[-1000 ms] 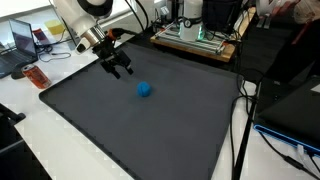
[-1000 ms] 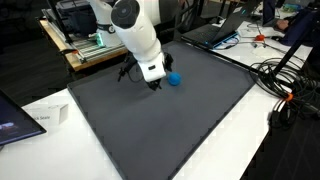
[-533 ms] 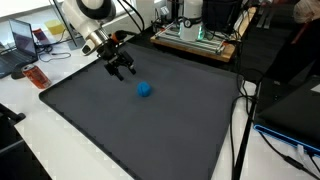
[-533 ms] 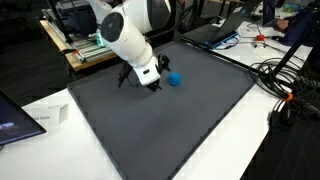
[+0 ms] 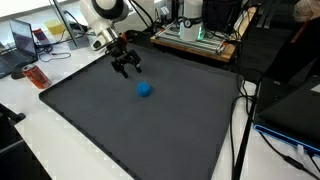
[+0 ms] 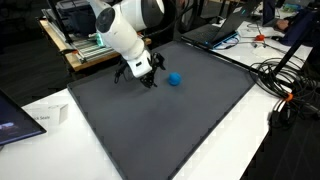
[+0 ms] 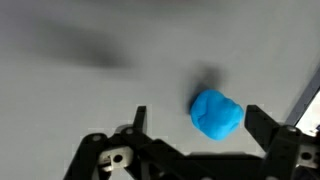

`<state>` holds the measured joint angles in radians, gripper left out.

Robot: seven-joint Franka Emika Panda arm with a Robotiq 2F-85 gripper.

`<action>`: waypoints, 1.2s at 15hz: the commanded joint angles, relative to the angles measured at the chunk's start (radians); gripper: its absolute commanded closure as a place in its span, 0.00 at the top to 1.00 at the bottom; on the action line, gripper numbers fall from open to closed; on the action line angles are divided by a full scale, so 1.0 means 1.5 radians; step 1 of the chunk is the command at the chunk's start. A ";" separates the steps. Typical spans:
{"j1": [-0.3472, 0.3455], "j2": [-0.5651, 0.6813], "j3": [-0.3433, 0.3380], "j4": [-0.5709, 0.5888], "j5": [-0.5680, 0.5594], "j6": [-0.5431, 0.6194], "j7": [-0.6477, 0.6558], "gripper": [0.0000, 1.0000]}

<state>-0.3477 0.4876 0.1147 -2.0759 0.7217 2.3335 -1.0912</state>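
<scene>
At the left, on the white surface (image 5: pixel 45 120), a small orange-red container (image 5: pixel 36 76) lies just off the dark grey mat (image 5: pixel 150 135). Over the mat's far left part, the white robot arm (image 5: pixel 108 12) hangs with its black jaws spread wide, pinching nothing. Right of them and apart, the small lumpy blue ball (image 5: pixel 145 89) rests on the mat. In the wrist view it lies between the fingertips (image 7: pixel 262 122), nearer the right-hand one.

Dark mat (image 5: pixel 130 125) with blue ball (image 5: pixel 145 89)
</scene>
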 commanded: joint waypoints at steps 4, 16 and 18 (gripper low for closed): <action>0.045 -0.159 -0.003 -0.191 0.141 0.158 -0.128 1.00; 0.146 -0.310 0.097 -0.359 0.337 0.495 -0.140 1.00; 0.165 -0.309 0.114 -0.369 0.341 0.553 -0.109 1.00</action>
<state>-0.1389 0.0579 0.2534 -2.5814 1.2040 3.0606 -1.3098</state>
